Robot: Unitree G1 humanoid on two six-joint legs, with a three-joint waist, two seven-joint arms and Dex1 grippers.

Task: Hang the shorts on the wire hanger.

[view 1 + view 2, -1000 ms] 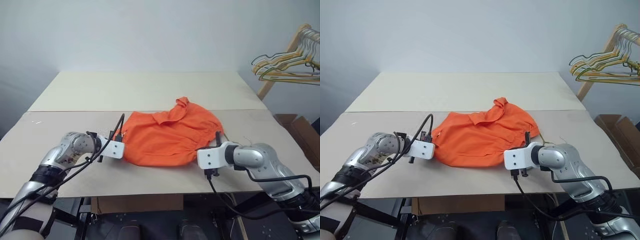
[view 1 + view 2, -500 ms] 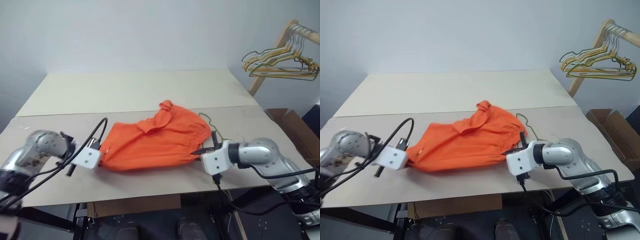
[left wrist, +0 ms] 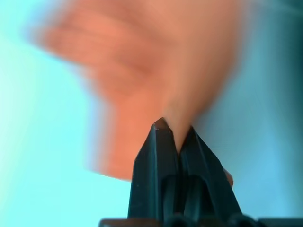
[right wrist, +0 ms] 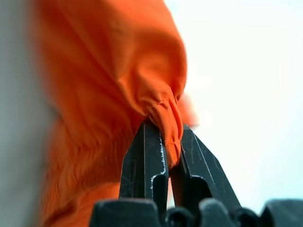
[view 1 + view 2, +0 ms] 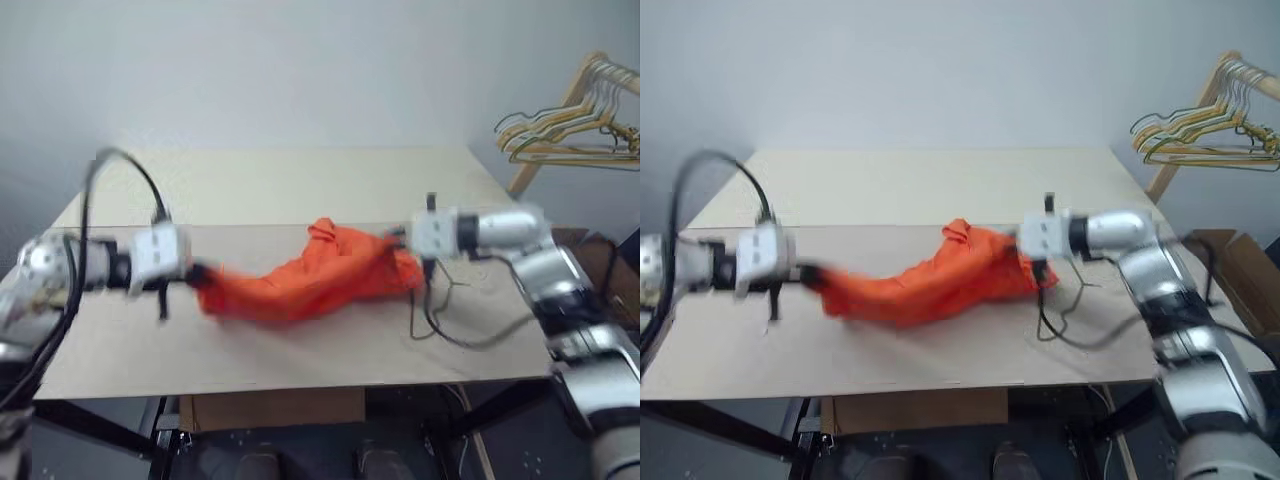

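The orange shorts (image 5: 310, 280) hang above the table (image 5: 300, 180), held between my two grippers and sagging in the middle. My left gripper (image 5: 195, 272) is shut on their left end; the left wrist view shows fabric (image 3: 142, 71) pinched between the fingertips (image 3: 161, 130). My right gripper (image 5: 400, 240) is shut on a gathered fold at the right end, and this fold (image 4: 165, 118) is seen in the right wrist view. A thin wire shape on the table below the right gripper looks like the wire hanger (image 5: 455, 288), blurred and partly hidden.
A wooden rack with bunched yellow, green and pale hangers (image 5: 570, 130) stands at the back right. A cardboard box (image 5: 1240, 270) sits on the floor right of the table, and another one (image 5: 275, 408) is under its front edge. A black cable (image 5: 470, 340) droops from my right arm.
Both grippers have risen, lifting the shorts off the table and letting them sag between them. The left moved outward and the right moved farther from me. The camera view shifted too.
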